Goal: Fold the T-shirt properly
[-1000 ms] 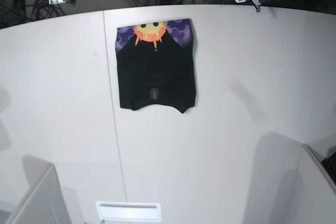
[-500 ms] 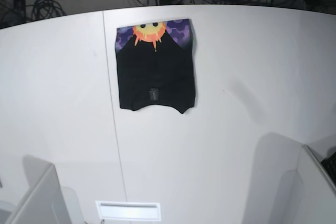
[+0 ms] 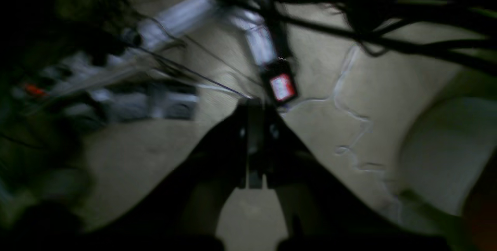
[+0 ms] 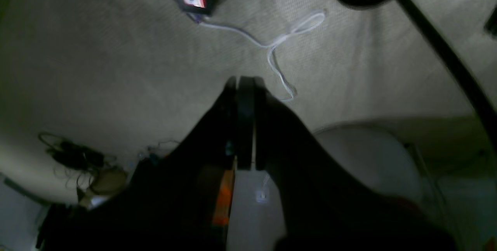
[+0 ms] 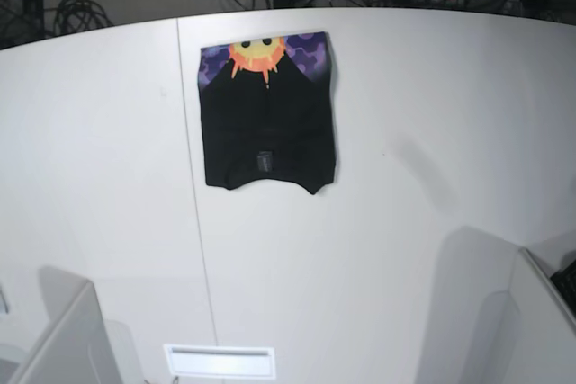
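Both claws, the left claw (image 3: 254, 142) and right claw (image 4: 242, 127), are hanging pressed together and empty over the floor, while the T-shirt (image 5: 268, 114) is lying as a compact folded rectangle on the worktop (image 5: 432, 132), so folding is looking essentially finished.

- One black cloth T-shirt (image 5: 268, 123), folded, purple print and orange sun face showing at its far edge.
- One white table (image 5: 432, 132).
- Two dark grippers: left gripper (image 3: 255, 142), right gripper (image 4: 241, 123), one per wrist view.
- One thin white cable (image 4: 277, 47) on the floor; possibly more, view blurred.
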You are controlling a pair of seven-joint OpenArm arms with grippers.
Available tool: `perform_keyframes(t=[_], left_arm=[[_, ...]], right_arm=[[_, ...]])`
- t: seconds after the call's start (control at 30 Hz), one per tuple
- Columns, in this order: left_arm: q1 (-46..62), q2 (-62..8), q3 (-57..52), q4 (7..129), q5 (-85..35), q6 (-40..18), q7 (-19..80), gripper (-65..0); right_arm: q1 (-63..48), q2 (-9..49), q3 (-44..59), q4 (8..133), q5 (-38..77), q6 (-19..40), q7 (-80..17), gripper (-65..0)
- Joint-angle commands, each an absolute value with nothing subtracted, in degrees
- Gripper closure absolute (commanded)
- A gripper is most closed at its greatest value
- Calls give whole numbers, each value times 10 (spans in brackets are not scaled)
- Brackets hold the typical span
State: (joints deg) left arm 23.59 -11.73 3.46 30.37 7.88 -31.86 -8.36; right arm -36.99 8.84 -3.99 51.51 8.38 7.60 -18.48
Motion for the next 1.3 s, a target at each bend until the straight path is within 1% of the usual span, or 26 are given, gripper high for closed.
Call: perform_keyframes(t=[0.0, 0.03, 0.1, 0.2, 0.27, 0.33, 0.4, 0.8, 1.0, 1.13, 1.27], left_arm=[[232, -119, 32, 277, 76, -325, -88, 0], [219, -116, 29, 256, 74, -323, -88, 0], [196, -106, 32, 214, 74, -298, -89, 0], [168, -91, 33, 169, 78, -255, -89, 0], [150, -81, 30, 142, 74, -239, -89, 0], [134, -73, 27, 119, 73, -237, -89, 0], [125, -67, 27, 107, 73, -237, -89, 0], [124, -61, 27, 140, 73, -237, -90, 0], [115, -60, 26, 109, 73, -236, -175, 0], [105, -58, 27, 85, 73, -236, -180, 0], [103, -58, 29, 87, 73, -236, -181, 0]], right_arm=[[-364, 95, -39, 481, 82, 78, -177, 0], [-349, 98, -39, 444, 82, 78, -163, 0], [-305, 102, -39, 354, 82, 78, -114, 0], [-248, 109, -40, 225, 82, 78, -15, 0], [-211, 113, -40, 152, 82, 78, 59, 0], [-186, 116, -40, 104, 82, 78, 118, 0], [-174, 116, -40, 83, 82, 78, 160, 0], [-162, 116, -35, 84, 83, 78, 171, 0], [-138, 110, -32, 84, 86, 77, 170, 0], [-138, 99, -32, 84, 87, 77, 171, 0], [-137, 98, -35, 85, 87, 77, 171, 0]])
